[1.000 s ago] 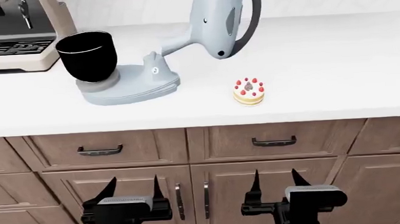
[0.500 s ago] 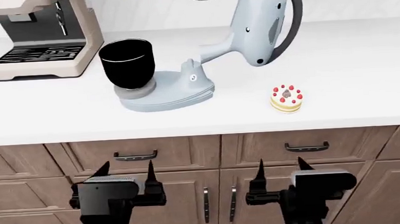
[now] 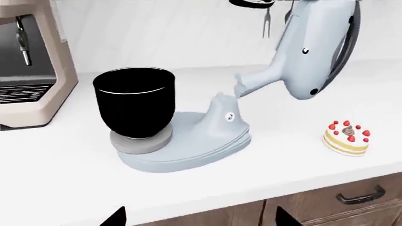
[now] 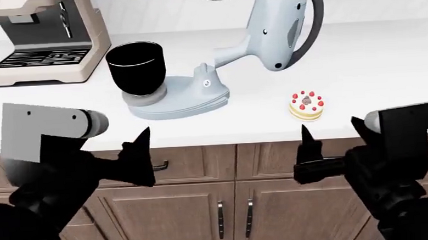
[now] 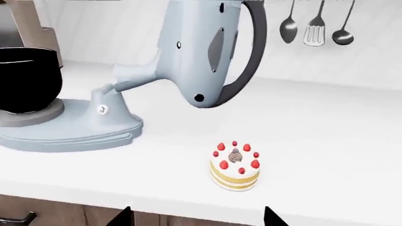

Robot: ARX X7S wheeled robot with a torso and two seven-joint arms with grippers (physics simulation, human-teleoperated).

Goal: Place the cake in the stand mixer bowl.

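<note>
Cake [image 4: 306,105] alone on counter [image 4: 387,72]; mixer head [image 4: 279,26] tilted above; both fingers wide, empty.

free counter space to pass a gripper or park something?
Widest bare patch: white countertop right of the small berry-topped layered cake, out to the frame edge. A narrower strip runs along the front edge, before the pale blue stand mixer base. Crowded at left: the glossy black cylindrical bowl sits close to the beige coffee machine, and the tilted mixer head overhangs behind the cake.
</note>
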